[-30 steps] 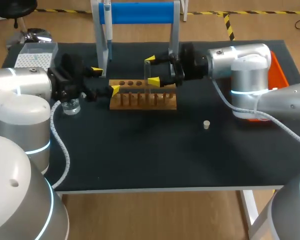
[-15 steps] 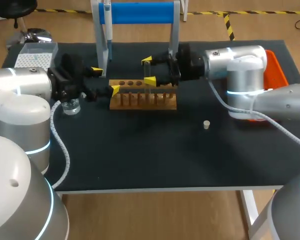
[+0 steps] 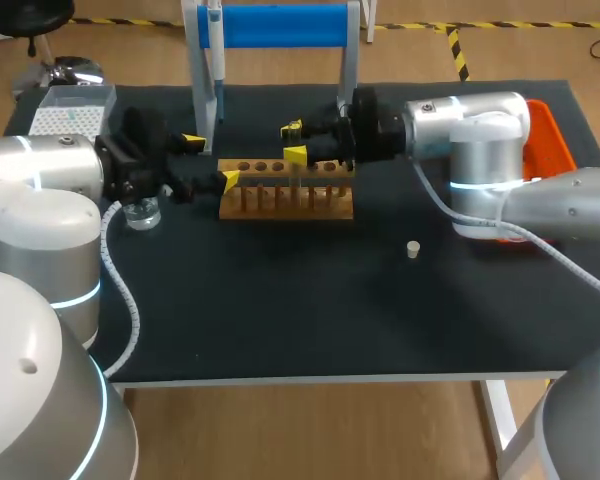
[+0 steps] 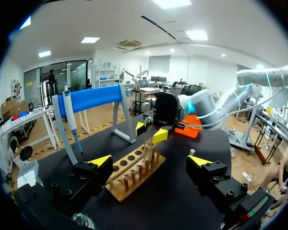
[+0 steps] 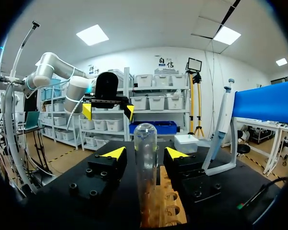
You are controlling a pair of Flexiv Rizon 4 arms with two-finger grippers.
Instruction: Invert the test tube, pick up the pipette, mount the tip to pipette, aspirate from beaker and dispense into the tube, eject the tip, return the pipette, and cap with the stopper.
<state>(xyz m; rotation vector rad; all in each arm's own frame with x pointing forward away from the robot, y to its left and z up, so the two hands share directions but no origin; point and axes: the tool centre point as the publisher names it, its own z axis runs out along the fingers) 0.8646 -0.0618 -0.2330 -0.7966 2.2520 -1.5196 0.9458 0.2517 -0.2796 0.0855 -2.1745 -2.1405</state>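
A clear test tube point(image 5: 145, 163) stands upside down on a peg of the wooden rack point(image 3: 285, 195). My right gripper point(image 3: 294, 142) straddles the test tube point(image 4: 148, 148), one yellow-tipped finger on each side. In the right wrist view a narrow gap still shows between each finger and the glass, and my right gripper point(image 5: 145, 153) is half open and closing. At the rack's left end my left gripper point(image 3: 210, 160) is wide open and holds nothing. The pipette point(image 3: 216, 60) hangs on the blue stand point(image 3: 280, 25). The stopper point(image 3: 413, 249) lies on the mat right of the rack.
A glass beaker point(image 3: 140, 212) sits under my left wrist. A tip box point(image 3: 65, 110) is at the far left corner. An orange tray point(image 3: 558, 150) lies behind my right arm. The dark mat in front of the rack is bare.
My right gripper has slid left over the rack and its fingers have drawn in around the upside-down test tube. My left arm has not moved.
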